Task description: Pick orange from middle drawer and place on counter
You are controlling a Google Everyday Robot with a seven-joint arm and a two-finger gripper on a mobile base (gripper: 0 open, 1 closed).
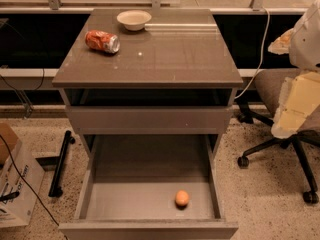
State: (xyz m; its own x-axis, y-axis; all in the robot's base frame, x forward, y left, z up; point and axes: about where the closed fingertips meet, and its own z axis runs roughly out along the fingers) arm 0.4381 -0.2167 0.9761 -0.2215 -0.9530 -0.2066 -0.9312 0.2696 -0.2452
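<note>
The orange (182, 198) is small and round and lies on the floor of the open drawer (145, 171), right of its centre. The drawer is pulled far out towards me. The counter (165, 54) is the glossy grey-brown top slab of the cabinet. My gripper (296, 106) shows as a white and pale yellow shape at the right edge of the view. It is level with the cabinet's upper part, to the right of it, well above the orange and away from it. It holds nothing that I can see.
A crushed orange-red soda can (102, 41) lies at the counter's left, and a pale bowl (134, 19) stands at its back. A shut drawer front (150, 119) sits above the open drawer. An office chair (280, 134) stands on the right, a cardboard box (12, 184) on the left.
</note>
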